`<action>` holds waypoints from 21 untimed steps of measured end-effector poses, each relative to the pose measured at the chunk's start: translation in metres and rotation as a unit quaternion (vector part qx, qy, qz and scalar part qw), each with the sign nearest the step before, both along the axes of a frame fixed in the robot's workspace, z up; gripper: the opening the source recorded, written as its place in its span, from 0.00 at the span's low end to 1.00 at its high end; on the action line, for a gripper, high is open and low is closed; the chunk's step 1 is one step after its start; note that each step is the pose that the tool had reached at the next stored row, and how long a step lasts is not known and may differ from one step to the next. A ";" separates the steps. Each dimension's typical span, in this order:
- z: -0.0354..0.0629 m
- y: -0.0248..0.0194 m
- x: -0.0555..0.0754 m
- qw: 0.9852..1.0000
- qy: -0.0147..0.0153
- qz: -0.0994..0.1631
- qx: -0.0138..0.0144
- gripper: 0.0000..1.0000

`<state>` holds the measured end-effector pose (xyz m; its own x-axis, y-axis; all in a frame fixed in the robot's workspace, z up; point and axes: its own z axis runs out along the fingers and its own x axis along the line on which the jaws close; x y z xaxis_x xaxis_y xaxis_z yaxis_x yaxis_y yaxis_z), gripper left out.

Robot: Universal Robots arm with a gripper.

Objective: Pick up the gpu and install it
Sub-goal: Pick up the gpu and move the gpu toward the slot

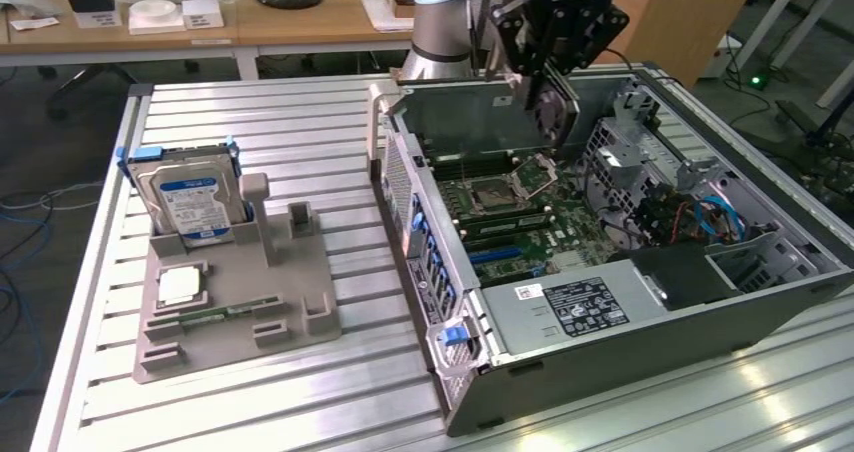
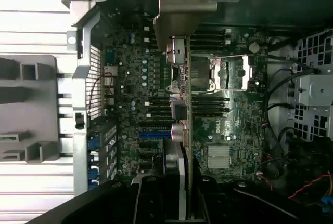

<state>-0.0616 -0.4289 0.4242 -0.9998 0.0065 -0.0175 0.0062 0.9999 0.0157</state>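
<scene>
**The gripper holds the gpu up over the open computer case.**

The gripper (image 1: 537, 97) is squeezed tight on the gpu (image 1: 467, 122), with a finger on each flat side of the card. The card stands on its thin edge above the main board (image 1: 521, 222). It is above the computer case (image 1: 641, 322), at the end of the case nearest the robot arm. The case lies open on the table (image 1: 307, 122), along the table edge on the exterior view's right. So the picking-up part looks done. As far as I can tell, the card is not pushed down into a slot on the board, so the putting-in part is left to do. The hard drive (image 1: 187, 197) stands in the gray holder (image 1: 267, 292) near the table's other edge, well apart from the case.
</scene>
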 end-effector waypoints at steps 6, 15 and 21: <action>-0.0008 0.0000 0.023 1.000 0.000 0.000 0.000 0.28; -0.0018 0.0000 0.055 1.000 0.000 0.000 0.000 0.28; -0.0021 0.0000 0.067 1.000 0.000 0.000 0.000 0.28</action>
<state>0.0051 -0.4289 0.4221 -0.9998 0.0064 -0.0175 0.0062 0.9999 0.0156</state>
